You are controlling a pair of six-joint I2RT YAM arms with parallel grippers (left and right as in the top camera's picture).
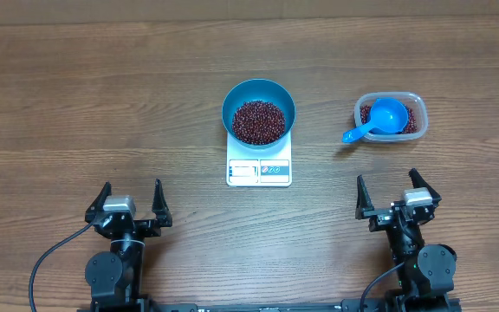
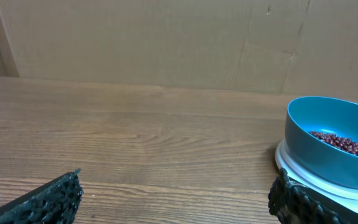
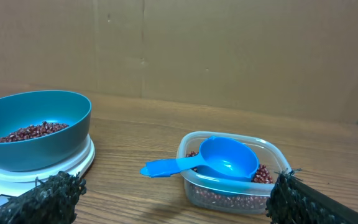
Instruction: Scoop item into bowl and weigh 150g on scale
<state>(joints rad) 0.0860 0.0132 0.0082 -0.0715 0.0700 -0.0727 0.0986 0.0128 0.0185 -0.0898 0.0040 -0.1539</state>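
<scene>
The teal bowl [image 1: 259,109] stands on the white scale [image 1: 259,170] at the table's middle, with a heap of red-brown beans [image 1: 259,121] inside. From the left wrist the bowl [image 2: 331,142] shows at the right; from the right wrist the bowl [image 3: 33,129] shows at the left. More beans lie in a clear tub [image 1: 391,117] at the right, and a blue scoop [image 1: 379,120] rests across it, handle pointing left. My left gripper [image 1: 129,201] sits open near the front left. My right gripper [image 1: 396,192] sits open near the front right, well short of the tub [image 3: 231,171]. Both hold nothing.
A cardboard wall [image 2: 179,43] closes off the far side of the wooden table. Black cables [image 1: 46,264] trail from the arm bases at the front edge.
</scene>
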